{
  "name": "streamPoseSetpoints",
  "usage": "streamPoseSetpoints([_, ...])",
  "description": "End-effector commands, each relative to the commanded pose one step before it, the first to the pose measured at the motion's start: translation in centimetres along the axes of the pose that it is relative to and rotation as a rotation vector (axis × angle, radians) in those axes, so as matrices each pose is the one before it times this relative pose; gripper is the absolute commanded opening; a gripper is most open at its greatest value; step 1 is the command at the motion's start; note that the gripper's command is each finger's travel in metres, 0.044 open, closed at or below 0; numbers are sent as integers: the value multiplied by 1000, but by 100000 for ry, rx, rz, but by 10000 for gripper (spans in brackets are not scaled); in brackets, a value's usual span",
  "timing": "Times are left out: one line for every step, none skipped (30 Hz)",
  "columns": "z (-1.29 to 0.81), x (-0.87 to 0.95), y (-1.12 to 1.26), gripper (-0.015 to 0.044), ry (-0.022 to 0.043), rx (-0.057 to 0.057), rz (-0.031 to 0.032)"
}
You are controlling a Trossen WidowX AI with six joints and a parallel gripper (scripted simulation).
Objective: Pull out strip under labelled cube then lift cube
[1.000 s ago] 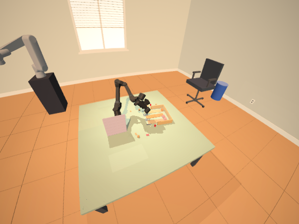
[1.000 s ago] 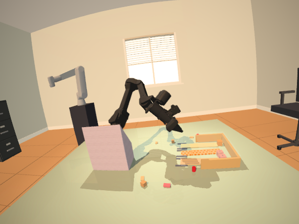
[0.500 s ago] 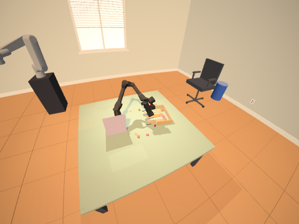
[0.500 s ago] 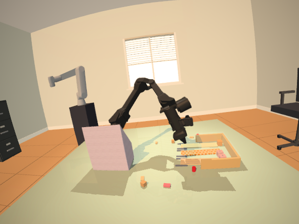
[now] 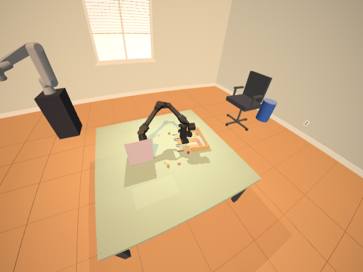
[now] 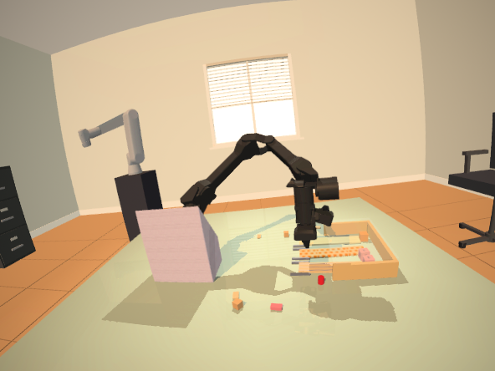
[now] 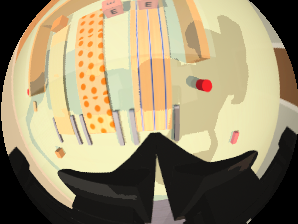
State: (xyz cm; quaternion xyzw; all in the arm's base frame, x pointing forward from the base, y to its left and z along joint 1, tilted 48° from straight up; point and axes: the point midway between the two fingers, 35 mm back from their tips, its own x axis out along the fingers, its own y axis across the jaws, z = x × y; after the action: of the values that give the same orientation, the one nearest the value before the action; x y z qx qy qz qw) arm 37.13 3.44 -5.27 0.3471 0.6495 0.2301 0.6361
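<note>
An orange-walled tray (image 6: pixel 364 269) (image 5: pixel 201 149) (image 7: pixel 185 10) holds several strips side by side: a cream one (image 6: pixel 334 241), an orange dotted one (image 6: pixel 334 251) (image 7: pixel 96 76) and a striped one (image 6: pixel 319 267) (image 7: pixel 153 63). Their grey handles stick out of the tray's open end. Two pink cubes (image 6: pixel 367 255) (image 7: pixel 112 7) with dark marks rest at the strips' far ends, one on the striped strip and one in the gap between it and the dotted one; I cannot tell which is labelled. An orange cube (image 6: pixel 364 236) sits at the back. My gripper (image 6: pixel 306 243) (image 5: pixel 184 141) (image 7: pixel 154 136) is shut and empty, pointing down just above the handles.
A red cylinder (image 6: pixel 321 280) (image 7: pixel 204 86) (image 5: pixel 188 152) stands just outside the tray's front. A big pink box (image 6: pixel 180 246) (image 5: pixel 139 151) stands to the left. Small orange blocks (image 6: pixel 237 302) and a pink block (image 6: pixel 276 307) (image 7: pixel 234 137) lie loose on the table.
</note>
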Motion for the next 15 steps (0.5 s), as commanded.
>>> streamPoseSetpoints([163,56,-114,0,2108,100,-644])
streamPoseSetpoints([8,84,-2,0,-2,1,-9])
streamPoseSetpoints([10,109,-3,0,-3,2,-11])
streamPoseSetpoints([14,157,-4,0,-4,2,-15])
streamPoseSetpoints([13,163,-4,0,-3,2,-14])
streamPoseSetpoints([13,164,-4,0,-3,2,-13])
streamPoseSetpoints([12,168,-4,0,-3,2,-12])
streamPoseSetpoints([11,168,-3,0,-3,2,-11])
streamPoseSetpoints([10,168,-3,0,-3,2,-10])
streamPoseSetpoints([9,168,-3,0,-2,2,-9])
streamPoseSetpoints([8,168,-3,0,-2,2,-8])
streamPoseSetpoints([7,168,-2,0,-2,2,-6])
streamPoseSetpoints([6,167,-2,0,-2,2,-5])
streamPoseSetpoints([5,167,-2,0,-1,2,-4])
streamPoseSetpoints([4,167,-2,0,-1,2,-3])
